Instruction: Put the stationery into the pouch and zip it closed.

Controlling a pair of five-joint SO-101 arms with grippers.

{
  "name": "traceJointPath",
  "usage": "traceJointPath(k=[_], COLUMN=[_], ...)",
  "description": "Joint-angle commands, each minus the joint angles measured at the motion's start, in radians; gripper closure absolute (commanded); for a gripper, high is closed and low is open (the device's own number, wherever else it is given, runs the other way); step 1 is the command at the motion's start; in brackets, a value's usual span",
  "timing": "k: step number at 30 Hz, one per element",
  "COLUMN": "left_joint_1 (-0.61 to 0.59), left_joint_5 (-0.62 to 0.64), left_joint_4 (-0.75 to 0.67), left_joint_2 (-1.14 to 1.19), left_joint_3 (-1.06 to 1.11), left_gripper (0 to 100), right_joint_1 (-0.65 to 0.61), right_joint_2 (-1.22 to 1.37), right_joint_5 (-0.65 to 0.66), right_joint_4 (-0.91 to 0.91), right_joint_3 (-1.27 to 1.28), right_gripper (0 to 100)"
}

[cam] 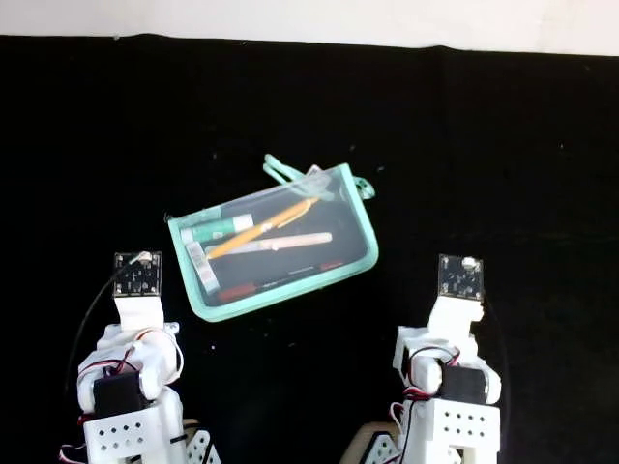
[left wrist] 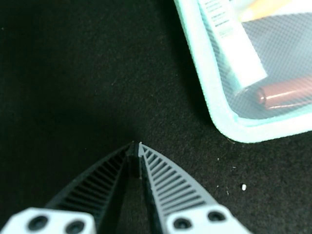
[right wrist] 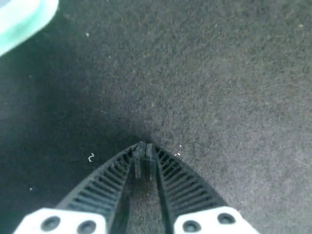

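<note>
A clear pouch [cam: 274,244] with mint-green trim lies tilted in the middle of the black table. Inside it I see an orange pencil [cam: 263,227], a green marker [cam: 215,230], a pinkish pen [cam: 282,243], a white eraser [cam: 198,264] and a dark red pen [cam: 280,280]. The pouch corner [left wrist: 253,73] lies just ahead of my left gripper [left wrist: 135,145], which is shut and holds nothing. My right gripper [right wrist: 143,145] is shut over bare cloth, with a pouch corner [right wrist: 22,17] off to one side. Both arms [cam: 135,319] [cam: 455,329] rest near the front edge.
A black cloth [cam: 503,155] covers the whole table. A pale wall strip [cam: 309,19] runs along the far edge. The pouch's green loop and zip pull [cam: 363,188] stick out at its far end.
</note>
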Motion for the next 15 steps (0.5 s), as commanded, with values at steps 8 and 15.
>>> traceJointPath(k=[8, 15], left_joint_1=[-0.008, -0.008], left_joint_5=[0.009, 0.009], left_joint_4=[0.008, 0.008], left_joint_2=[-0.005, -0.005], left_joint_3=[0.015, 0.015], left_gripper=[99, 99], right_joint_1=[0.007, 0.007], right_joint_2=[-0.243, -0.309], right_joint_5=[0.012, 0.012], right_joint_4=[0.019, 0.019], right_joint_3=[0.143, 0.147], right_gripper=[99.2, 99.2])
